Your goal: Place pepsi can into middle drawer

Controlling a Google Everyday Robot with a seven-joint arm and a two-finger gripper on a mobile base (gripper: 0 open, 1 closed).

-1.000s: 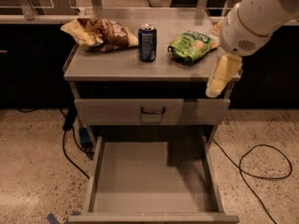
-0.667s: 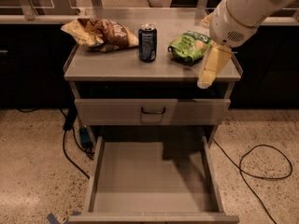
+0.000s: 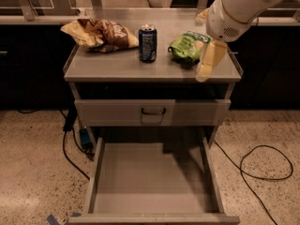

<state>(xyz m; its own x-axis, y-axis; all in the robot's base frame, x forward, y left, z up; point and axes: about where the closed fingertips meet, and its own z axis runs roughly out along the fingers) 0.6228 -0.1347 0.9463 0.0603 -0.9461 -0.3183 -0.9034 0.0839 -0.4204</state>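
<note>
End effector (image 3: 205,69) hangs over the worktop's (image 3: 117,68) right front edge, just beside the green chip bag (image 3: 187,46); grip state: open. Pepsi can (image 3: 147,43) stands upright mid-worktop, between green bag and brown chip bag (image 3: 101,33). Middle drawer (image 3: 154,177) is pulled open below.
</note>
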